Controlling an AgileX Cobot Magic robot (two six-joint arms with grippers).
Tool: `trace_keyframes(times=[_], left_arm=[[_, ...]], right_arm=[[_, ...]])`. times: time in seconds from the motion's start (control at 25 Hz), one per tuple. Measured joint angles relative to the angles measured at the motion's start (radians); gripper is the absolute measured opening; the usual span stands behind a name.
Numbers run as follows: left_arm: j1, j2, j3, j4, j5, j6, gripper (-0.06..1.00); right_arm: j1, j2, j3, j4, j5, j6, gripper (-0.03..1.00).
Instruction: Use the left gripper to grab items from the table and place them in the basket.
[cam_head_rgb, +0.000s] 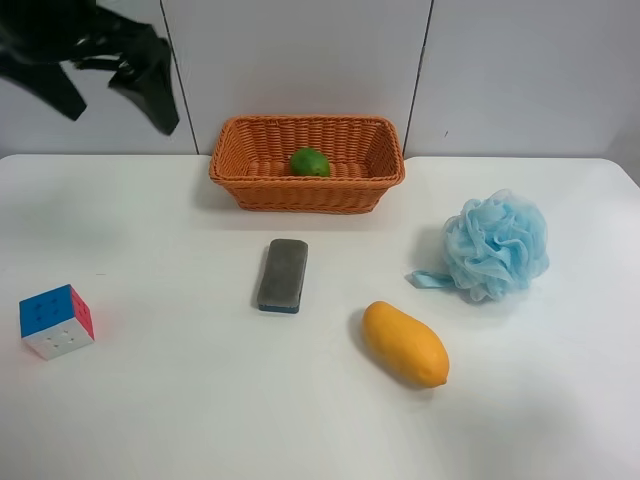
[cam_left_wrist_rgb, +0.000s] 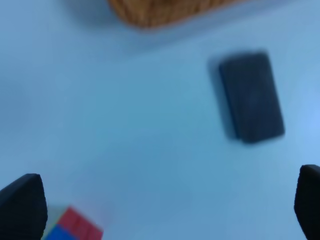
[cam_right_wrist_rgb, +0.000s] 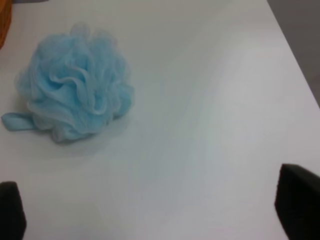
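Note:
The wicker basket (cam_head_rgb: 306, 165) stands at the back middle of the white table (cam_head_rgb: 180, 400) with the green lime (cam_head_rgb: 310, 162) inside. The grey block with blue base (cam_head_rgb: 283, 274) lies in front of the basket. The puzzle cube (cam_head_rgb: 56, 321) sits at the exterior view's left, the mango (cam_head_rgb: 404, 343) at front right of centre, the blue mesh pouf (cam_head_rgb: 496, 245) at right. My left gripper (cam_head_rgb: 118, 78) hangs high at the upper left, open and empty. Its wrist view shows the block (cam_left_wrist_rgb: 251, 96), the cube (cam_left_wrist_rgb: 72, 227) and the basket edge (cam_left_wrist_rgb: 160, 11). My right gripper (cam_right_wrist_rgb: 160, 205) is open over bare table near the pouf (cam_right_wrist_rgb: 75, 102).
A grey panelled wall runs behind the table. The table's far edge lies just behind the basket. The right wrist view shows the table's edge at its upper right corner.

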Motion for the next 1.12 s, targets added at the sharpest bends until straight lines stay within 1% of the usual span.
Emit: trace_keyframes(times=[0.2, 0.32, 0.48, 0.68, 0.88, 0.96, 1.12], left_arm=[[0.0, -0.292, 0.325, 0.0, -0.092, 0.023, 0.99], [0.0, -0.454, 0.484, 0.0, -0.125, 0.024, 0.99], [0.0, -0.665, 0.643, 0.0, -0.127, 0.025, 0.99], [0.0, -0.895, 0.784, -0.001, -0.111, 0.026, 0.99], [0.009, -1.081, 0.903, -0.001, -0.101, 0.027, 0.99], [0.04, -1.146, 0.939, -0.001, -0.107, 0.029, 0.99], [0.139, -1.25, 1.004, -0.004, -0.133, 0.051, 0.99]], right_arm=[[0.0, 0.0, 0.0, 0.0, 0.0, 0.0, 0.99], [0.0, 0.0, 0.0, 0.0, 0.0, 0.0, 0.99], [0.0, 0.0, 0.0, 0.0, 0.0, 0.0, 0.99], [0.0, 0.0, 0.0, 0.0, 0.0, 0.0, 0.99], [0.0, 0.0, 0.0, 0.0, 0.0, 0.0, 0.99], [0.0, 0.0, 0.0, 0.0, 0.0, 0.0, 0.99], [0.0, 0.0, 0.0, 0.0, 0.0, 0.0, 0.99]])
